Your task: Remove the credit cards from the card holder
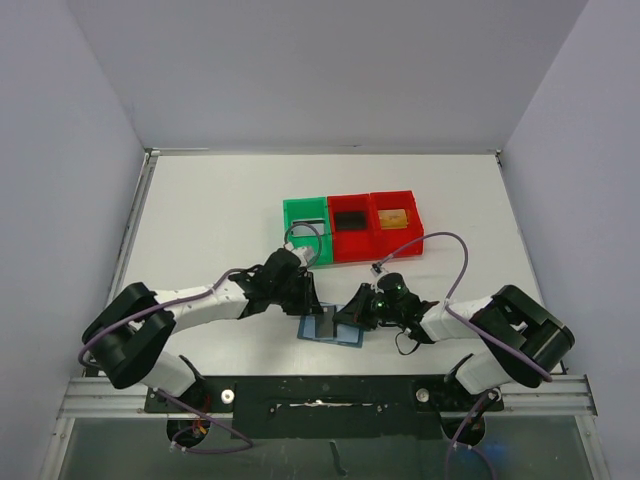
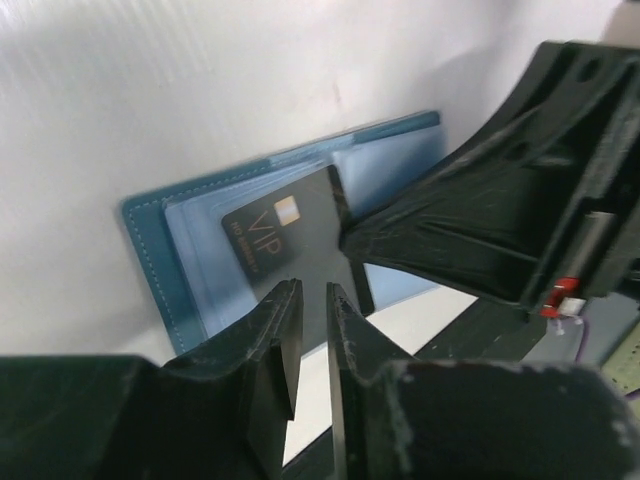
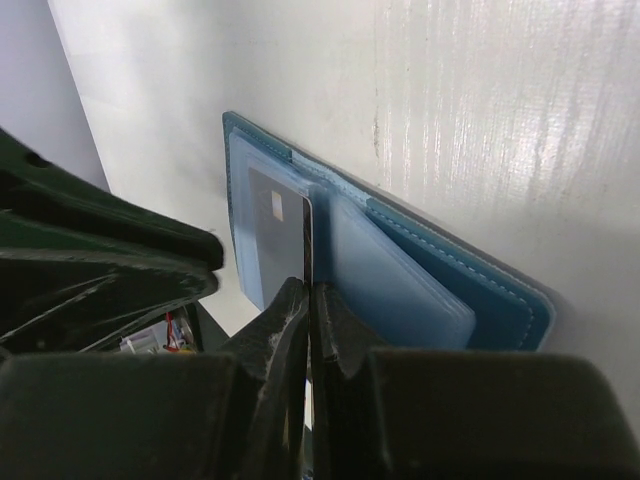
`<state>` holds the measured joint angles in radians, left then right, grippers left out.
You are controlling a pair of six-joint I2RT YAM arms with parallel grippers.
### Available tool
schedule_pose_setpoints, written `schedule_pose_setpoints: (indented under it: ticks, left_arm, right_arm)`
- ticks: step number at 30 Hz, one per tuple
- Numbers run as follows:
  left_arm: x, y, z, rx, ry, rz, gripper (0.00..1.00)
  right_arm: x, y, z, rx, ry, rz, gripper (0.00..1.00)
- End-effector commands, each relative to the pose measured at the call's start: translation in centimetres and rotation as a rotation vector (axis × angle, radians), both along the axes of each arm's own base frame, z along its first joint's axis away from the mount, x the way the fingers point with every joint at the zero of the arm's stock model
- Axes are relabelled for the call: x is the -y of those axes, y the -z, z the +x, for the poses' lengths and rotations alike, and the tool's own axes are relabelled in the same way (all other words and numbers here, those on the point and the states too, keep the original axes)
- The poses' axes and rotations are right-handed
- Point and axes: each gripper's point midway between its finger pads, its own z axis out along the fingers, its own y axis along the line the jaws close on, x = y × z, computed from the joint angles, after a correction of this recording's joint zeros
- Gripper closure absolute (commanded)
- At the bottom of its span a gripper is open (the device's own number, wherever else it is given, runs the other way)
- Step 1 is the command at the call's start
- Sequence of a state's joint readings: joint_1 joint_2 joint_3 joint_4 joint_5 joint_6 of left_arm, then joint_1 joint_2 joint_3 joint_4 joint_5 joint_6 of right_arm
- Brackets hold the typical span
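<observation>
The left gripper (image 2: pixel 314 290) has its jaws a narrow slit apart with nothing clamped between them. Through the slit only a strip of dark card and white table shows. Just ahead of its fingertips the card holder (image 2: pixel 150 255) lies spread open and flat on the table (image 2: pixel 150 100). On the holder's inner panel rests the dark grey credit card (image 2: pixel 285 235), with a chip and gold "VIP" lettering; the finer print below is too small to read. The left fingers hide the card's near end, so I cannot tell whether the tips touch it.

The right gripper (image 3: pixel 310 292) comes in from the opposite side with its jaws pressed together, tips down at the card's long edge near the holder's fold. Its own fingers cover the contact spot, so I cannot tell whether it presses on card or pocket. To the right of those tips a clear pocket (image 3: pixel 395 270) lies on the other panel, and any card inside it cannot be made out.

From above, both wrists cover much of the holder, leaving its lower part showing, with the blue border, the dark card and the pale blue pocket. Beyond the grippers and well apart from them stand a green bin (image 1: pixel 300 208) and two red bins (image 1: pixel 350 248). One red bin holds something dark and the other something yellowish, both too small to identify.
</observation>
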<state>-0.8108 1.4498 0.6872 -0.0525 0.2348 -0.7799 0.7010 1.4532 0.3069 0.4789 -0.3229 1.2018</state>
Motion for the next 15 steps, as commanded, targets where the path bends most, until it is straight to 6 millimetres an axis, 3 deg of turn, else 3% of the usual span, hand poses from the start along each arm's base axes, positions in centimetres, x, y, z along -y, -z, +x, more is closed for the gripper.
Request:
schedule_pose_setpoints:
  ticks: [1,6,15]
  left_arm:
    - [0.9,0.6,0.0,-0.025,0.012,-0.004,0.88]
    - [-1.0,3.5,-0.5,-0.059,-0.012,0.119,0.97]
    - [-2.6,5.1,-0.9,-0.078,-0.027,0.207,1.0]
  right_arm:
    - [-0.2,-0.6,0.7,0.019,0.019,0.009,1.0]
    - [-0.1,-0.8,0.6,0.023,0.007,0.004,0.99]
    - [0.6,-0.9,0.2,0.017,0.03,0.008,0.99]
